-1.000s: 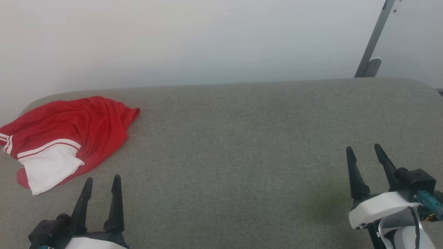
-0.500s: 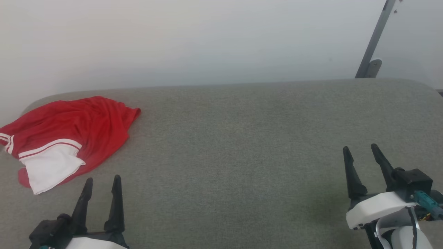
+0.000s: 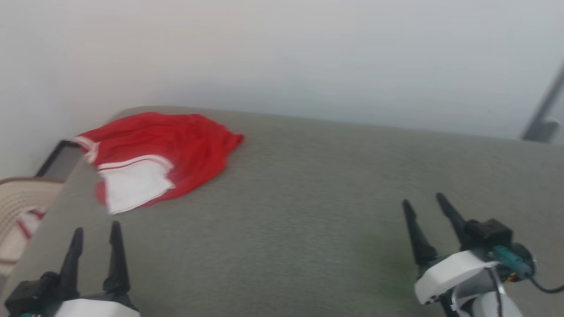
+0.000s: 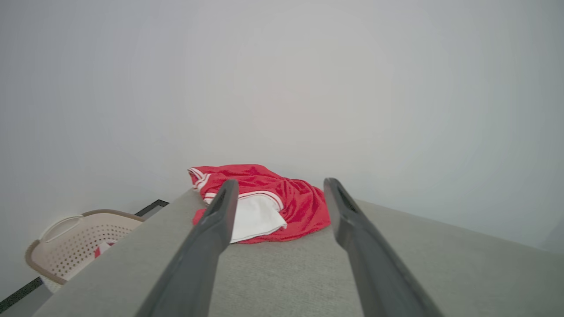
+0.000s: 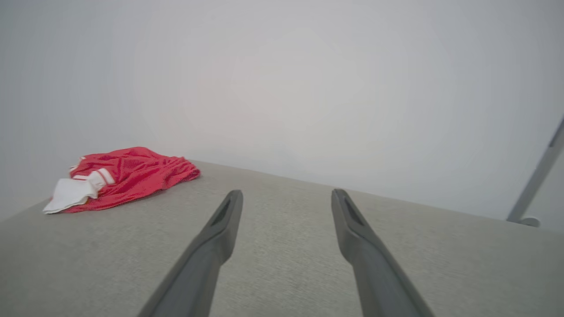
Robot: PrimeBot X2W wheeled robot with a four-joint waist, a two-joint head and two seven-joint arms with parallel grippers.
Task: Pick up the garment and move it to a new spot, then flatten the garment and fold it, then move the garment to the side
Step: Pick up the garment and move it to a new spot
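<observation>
My head has swung left, bringing the crumpled garment [image 3: 185, 141] nearer centre. My left end effector [image 3: 97, 226] and right end effector [image 3: 423, 199] gape wide, empty, pickup unstarted.

The head camera is turning left, blurring its view and bringing the garment [image 3: 176, 141] toward mid-frame; a beige basket [image 3: 17, 202] is appearing at near left.

My left end effector [image 3: 97, 226] sits at the lower left of the head view, its two long dark fingers pointing up and spread apart. My right end effector [image 3: 422, 198] sits at the lower right, fingers likewise spread, tilted slightly leftward, rising from a white wrist housing [image 3: 445, 273].
</observation>
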